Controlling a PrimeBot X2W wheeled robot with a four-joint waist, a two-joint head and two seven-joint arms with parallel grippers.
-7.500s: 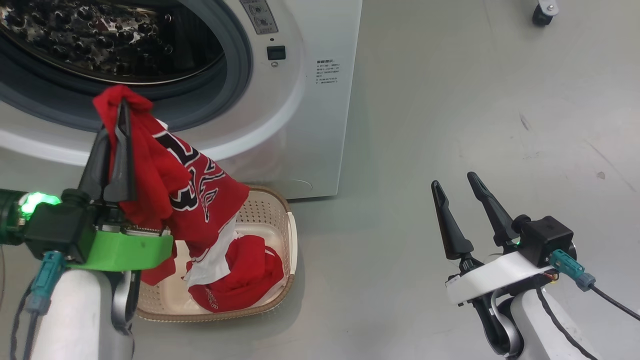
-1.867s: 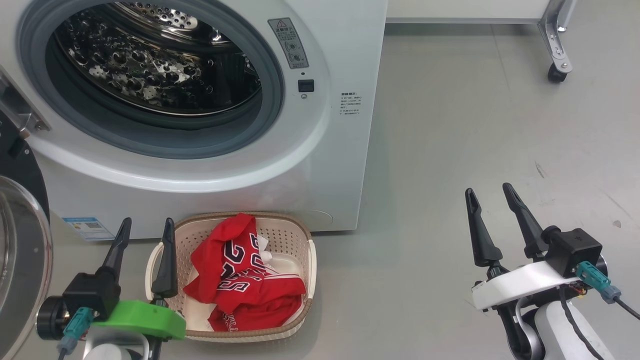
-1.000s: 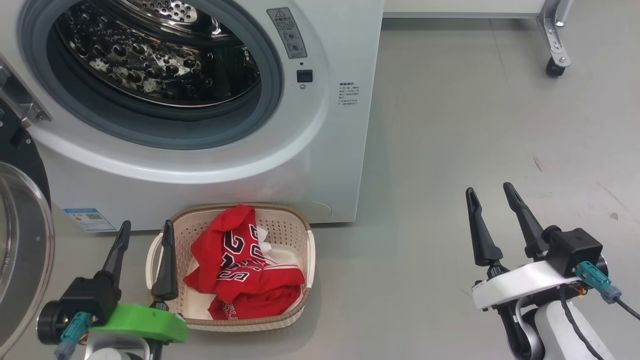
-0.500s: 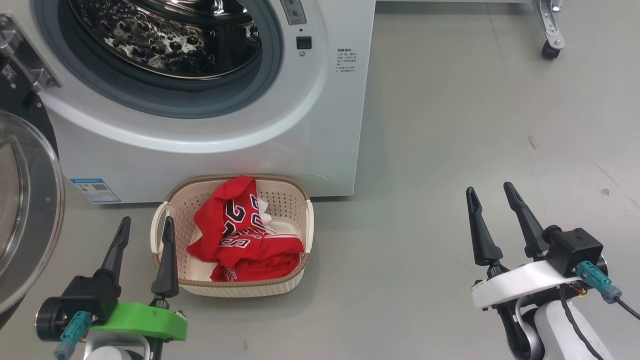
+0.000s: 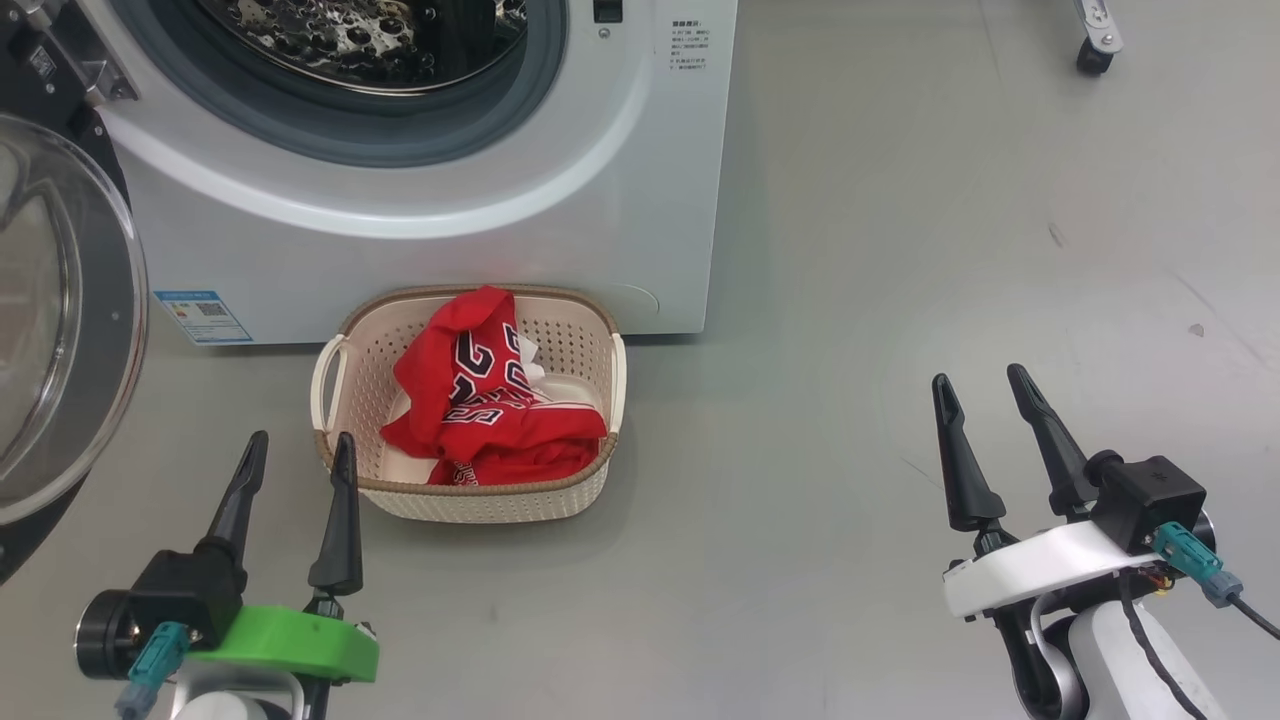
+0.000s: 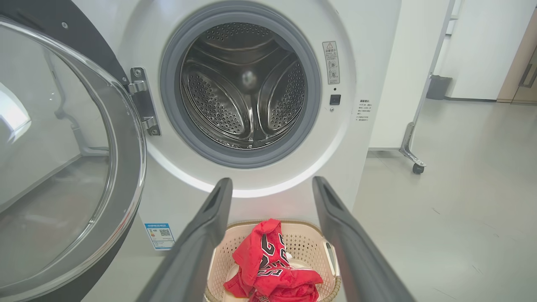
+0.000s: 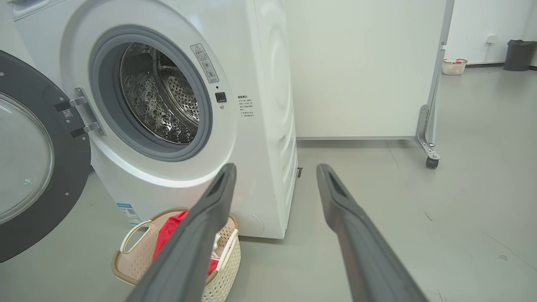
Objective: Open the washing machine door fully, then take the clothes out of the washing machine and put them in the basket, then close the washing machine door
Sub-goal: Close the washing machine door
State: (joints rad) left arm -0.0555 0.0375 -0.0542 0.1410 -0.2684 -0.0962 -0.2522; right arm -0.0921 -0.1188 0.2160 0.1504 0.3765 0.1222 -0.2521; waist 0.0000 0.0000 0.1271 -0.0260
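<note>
**Red jersey now lies in the basket; camera has dipped**

Since the earlier frames the view has tilted down, pushing the one big white front-loading washing machine (image 5: pixel 450 250) to the upper left. Its single round black-rimmed glass door (image 5: pixel 60 300) stands open at far left. One cream perforated plastic basket (image 5: pixel 470 492) at centre holds one heap of bright red clothes (image 5: pixel 490 425). Two grippers: left gripper (image 5: pixel 302 438) lower left, right gripper (image 5: pixel 978 374) lower right, both spread and empty.

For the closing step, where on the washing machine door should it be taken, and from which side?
Probably the black rim of the door, far from the hinges, coming from its outer side with the open left gripper. The door stands swung wide, and the bulging glass bowl looks too smooth to hold.
</note>
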